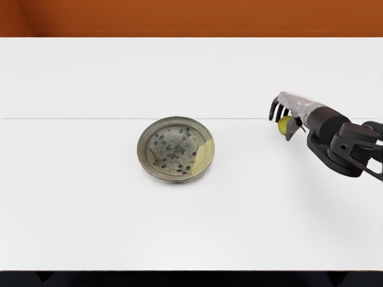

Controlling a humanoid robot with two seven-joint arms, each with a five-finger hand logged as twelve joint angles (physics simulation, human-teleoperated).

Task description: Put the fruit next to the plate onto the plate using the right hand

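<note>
A round olive-green plate (pixel 206 156) with dark speckles lies on the white table, a little left of centre. Far to its right, a small yellow-green fruit (pixel 283 124) shows beneath my right hand (pixel 282 115), whose arm comes in from the right edge. The dark fingers curl down around the fruit, with the thumb at its right side. Whether the fruit rests on the table or hangs just above it cannot be told. Nothing lies on the plate. The left arm is out of view.
The white table (pixel 90 203) stretches wide on all sides, with a thin seam line (pixel 72 118) across its middle. An orange-brown wall (pixel 191 17) stands behind the far edge.
</note>
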